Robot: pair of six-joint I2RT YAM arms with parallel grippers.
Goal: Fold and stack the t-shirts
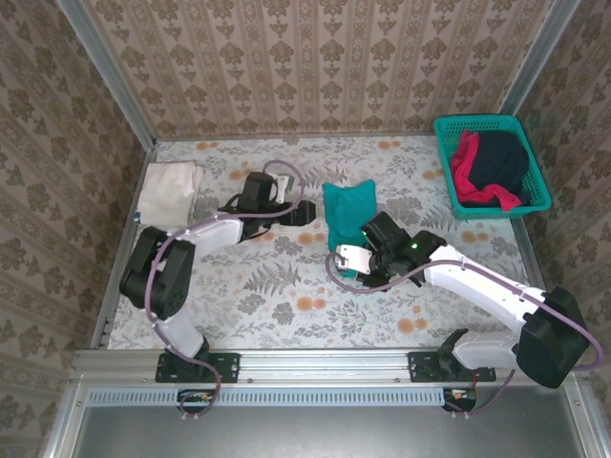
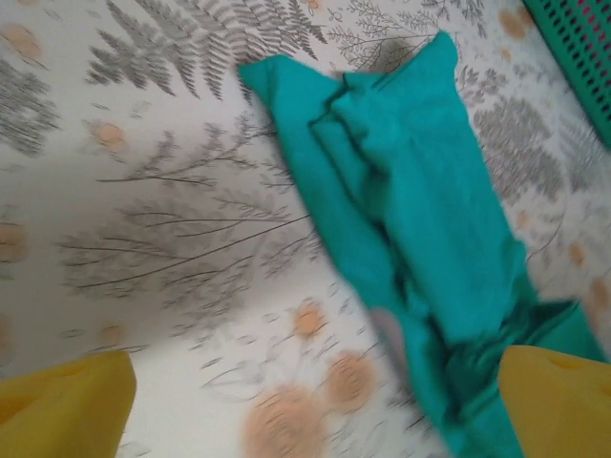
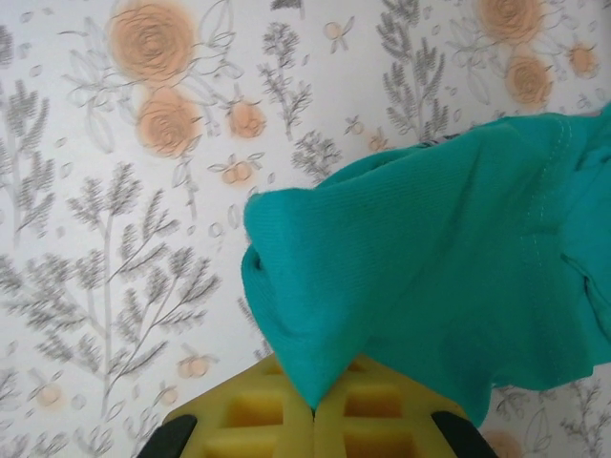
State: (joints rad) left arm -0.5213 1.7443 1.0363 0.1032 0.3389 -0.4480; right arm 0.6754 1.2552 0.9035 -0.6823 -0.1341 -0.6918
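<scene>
1. The teal t-shirt (image 1: 344,212) lies near the middle of the worktop (image 1: 286,305). It is gathered into a narrow strip running far to near, and it is creased and uneven, not a flat fold.
2. The right hand (image 3: 315,414) is at the near end of that strip. It is closed tight, its yellow pads pinching a bunched edge of the teal cloth. A stitched hem shows well away from the pinch.
3. The left hand (image 1: 302,212) stands wide open and holds nothing. It sits just left of the strip's far half. From its wrist, the cloth reaches down to its right fingertip; whether the two touch cannot be told.
4. Done, in my judgement: one garment. The cream-white t-shirt (image 1: 170,191) lies folded flat at the far left of the worktop, close to the left arm's elbow, and would serve as the base of the stack.
5. In hand: the teal t-shirt, partly folded and not yet on the cream-white one.
6. Left to do: the red t-shirt (image 1: 468,170) and the dark navy t-shirt (image 1: 501,157) lie crumpled together in the teal mesh basket (image 1: 477,121) at the far right. Roughly a quarter of the work looks complete.
7. Writing: no brand, label or lettering is legible on any shirt or on the basket. The left wrist picture is blurred.
</scene>
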